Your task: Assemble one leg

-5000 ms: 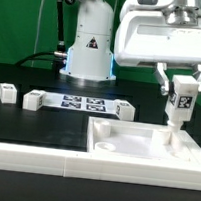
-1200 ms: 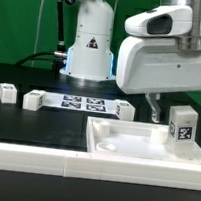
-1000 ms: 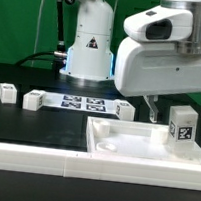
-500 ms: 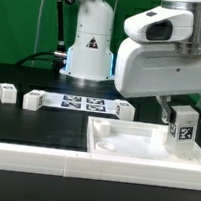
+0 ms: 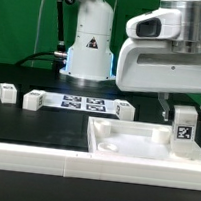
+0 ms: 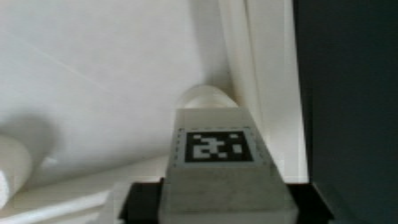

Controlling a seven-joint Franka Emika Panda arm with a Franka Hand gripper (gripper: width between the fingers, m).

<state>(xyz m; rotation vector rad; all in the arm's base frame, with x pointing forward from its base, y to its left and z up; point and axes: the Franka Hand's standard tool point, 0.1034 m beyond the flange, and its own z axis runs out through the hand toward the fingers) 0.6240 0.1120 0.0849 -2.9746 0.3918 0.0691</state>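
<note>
While the leg (image 5: 185,122) is standing upright in a corner of the white panel (image 5: 134,147), by the tabletop (image 5: 46,123) edge at the exterior view's right, we are gripping it, the tool (image 5: 186,112) closed on its sides.

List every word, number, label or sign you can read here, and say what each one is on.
No readable words or numbers anywhere.
Leg: black-and-white square tag, a pattern only, no letters.
Marker board: several such tags, too small to make out.
Robot base: triangular warning sign, its symbol too blurred to read.
</note>
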